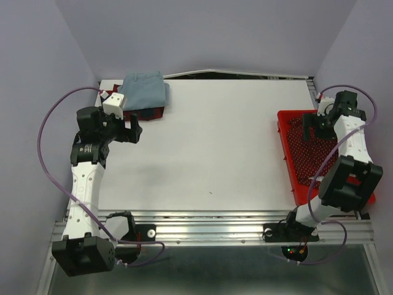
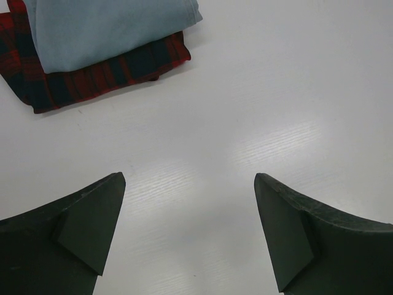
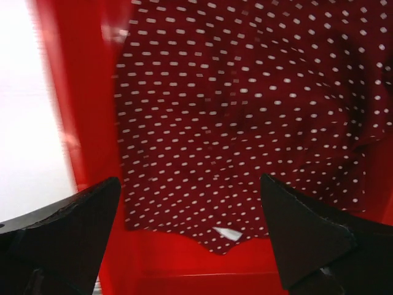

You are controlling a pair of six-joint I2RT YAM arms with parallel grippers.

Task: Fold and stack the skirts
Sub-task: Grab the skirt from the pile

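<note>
The left tool (image 2: 190, 184) hangs over the white table (image 2: 258, 104), its jaws wide apart and holding nothing. Just beyond it, at the table's far left corner, the pale blue skirt (image 2: 104, 31) lies folded on top of the plaid skirt (image 2: 92, 83). The right tool (image 3: 190, 184), jaws equally spread and empty, hovers above the dotted red skirt (image 3: 245, 123), which lies rumpled inside the red tray (image 3: 80, 92) at the table's right edge.

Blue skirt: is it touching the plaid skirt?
Touching. The left wrist view shows the blue skirt lying right on top of the plaid skirt, with no gap between them.
</note>
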